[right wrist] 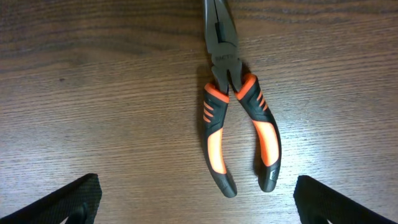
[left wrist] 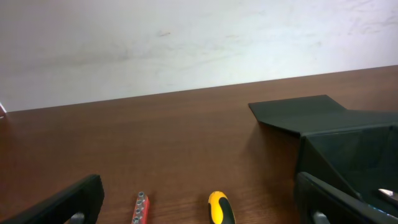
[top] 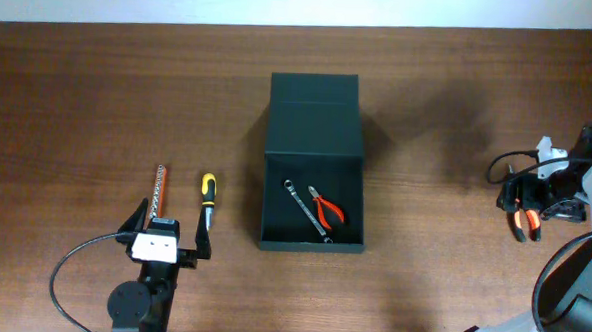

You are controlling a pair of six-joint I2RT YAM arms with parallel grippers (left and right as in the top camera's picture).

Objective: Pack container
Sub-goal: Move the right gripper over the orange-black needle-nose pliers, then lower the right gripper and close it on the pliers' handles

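Observation:
The container (top: 313,162), a dark box, stands at mid-table with its flap lid laid back. In it lie a small wrench (top: 305,208) and red-handled pliers (top: 327,205). My left gripper (top: 170,231) is open near the front edge, just in front of a yellow-black screwdriver (top: 208,194) and a red bit holder (top: 159,190). In the left wrist view the screwdriver (left wrist: 221,208) and bit holder (left wrist: 141,207) lie between the spread fingers, with the container (left wrist: 348,143) to the right. My right gripper (top: 531,201) is open over orange-black pliers (right wrist: 239,118) at the far right; its fingers do not touch them.
A black cable (top: 71,266) loops on the wooden table (top: 98,107) beside the left arm. The table's far edge meets a white wall (left wrist: 186,43). The right arm's body (top: 586,179) stands by the table's right edge.

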